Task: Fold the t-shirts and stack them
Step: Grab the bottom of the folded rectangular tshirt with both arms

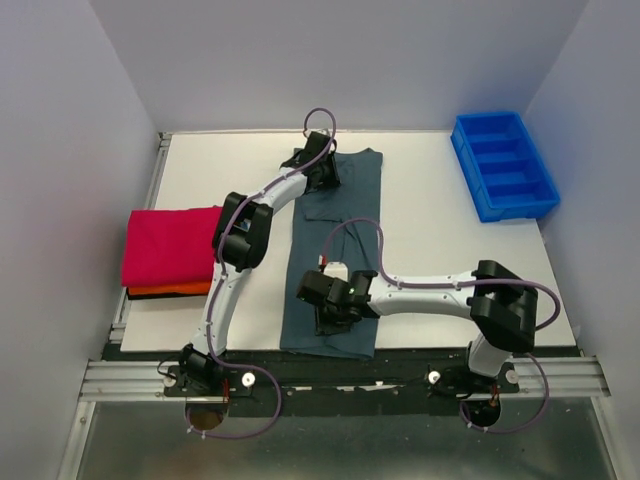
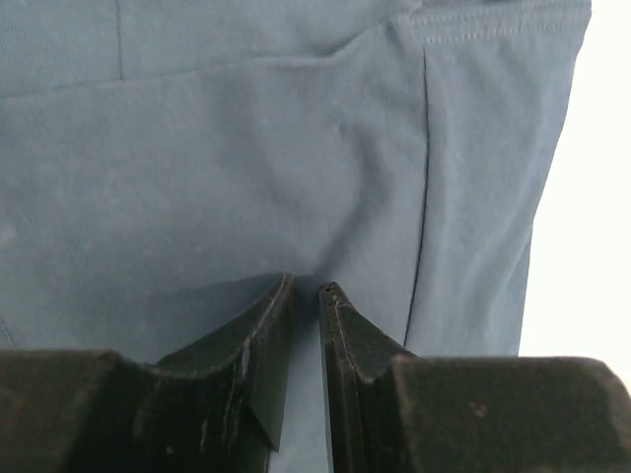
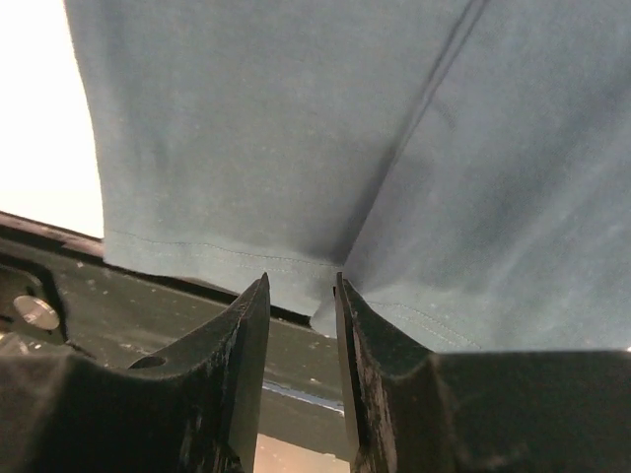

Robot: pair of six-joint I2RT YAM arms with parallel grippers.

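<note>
– Well, we log the grey-blue t-shirt (image 1: pixel 345 200) lying lengthwise down the middle of the worktop (image 1: pixel 430 230). Its sides are turned in to make a long strip, and the near hem reaches the dark rail at the front edge.

– Agreed. The left gripper (image 1: pixel 322 172) sits over the far end and the right gripper (image 1: pixel 328 318) over the near hem. We read that as one arm per end, placed so the strip can be doubled end to end.

– Fingers?

– In the left wrist view the fingers (image 2: pixel 261 335) stand narrowly apart, low over the cloth beside a lengthwise crease, with nothing between them. The right pair shows the same narrow gap just above the hem, and we see no cloth pinched there.

– And the other shirts?

– The crimson-pink t-shirt (image 1: pixel 170 245) is folded and rests on the orange t-shirt (image 1: pixel 165 290) at the left edge. We take that for the stack, kept to the side so the middle is free for folding. The grey-blue one would likely go on top.

– The blue tray (image 1: pixel 470 168)?

– It stands in the far right corner, well apart from the shirts. We judge it has no part in the task.

– Any writing?

– None that we can read. We see no print or tag on any shirt and no label on the tray.
</note>
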